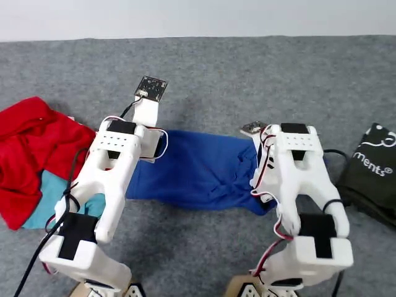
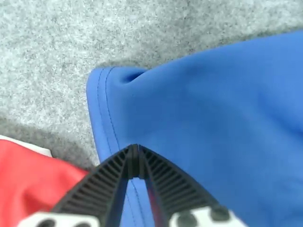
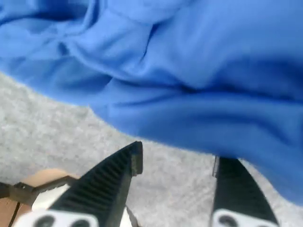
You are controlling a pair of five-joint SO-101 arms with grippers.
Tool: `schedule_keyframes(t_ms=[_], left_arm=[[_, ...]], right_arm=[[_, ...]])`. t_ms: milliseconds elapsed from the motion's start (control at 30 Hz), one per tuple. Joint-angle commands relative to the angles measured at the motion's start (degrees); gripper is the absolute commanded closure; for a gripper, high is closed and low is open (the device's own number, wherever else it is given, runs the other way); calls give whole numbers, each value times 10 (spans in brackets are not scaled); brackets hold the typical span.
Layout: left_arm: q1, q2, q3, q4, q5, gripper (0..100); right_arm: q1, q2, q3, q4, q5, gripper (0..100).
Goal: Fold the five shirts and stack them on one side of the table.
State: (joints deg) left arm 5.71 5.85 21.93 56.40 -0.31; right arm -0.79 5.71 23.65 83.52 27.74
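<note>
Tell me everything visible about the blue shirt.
The blue shirt is plain, soft, knit-looking fabric. It lies stretched sideways on the grey table cover between the two arms. The end by the left arm lies smooth and shows a double-stitched hem; the end by the right arm is bunched into folds. The left gripper is shut with its tips at the hem, though whether it pinches fabric is unclear. The right gripper is open just off the rumpled edge.
</note>
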Motion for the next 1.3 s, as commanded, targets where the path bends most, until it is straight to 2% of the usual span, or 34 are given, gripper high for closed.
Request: schedule_keyframes(t_ms=[0,300,433,500,700,933,1267], left_arm=[[-1,-30,-2,-9,4,995],[-1,-29,-2,-10,4,995],[-1,-29,-2,-10,4,995],[-1,-29,-2,-11,4,995],[-1,-29,-3,-11,4,995],[1,-29,-3,-11,4,995],[2,-29,-3,-11,3,995]], right_arm=[[7,12,-4,-25,-4,734],[7,88,-4,-95,-4,753],[7,93,-18,-90,-5,945],[7,82,-23,-88,-5,992],[7,33,-24,-83,-5,989],[3,-13,-81,-19,-4,989],[1,35,-218,19,-5,989]])
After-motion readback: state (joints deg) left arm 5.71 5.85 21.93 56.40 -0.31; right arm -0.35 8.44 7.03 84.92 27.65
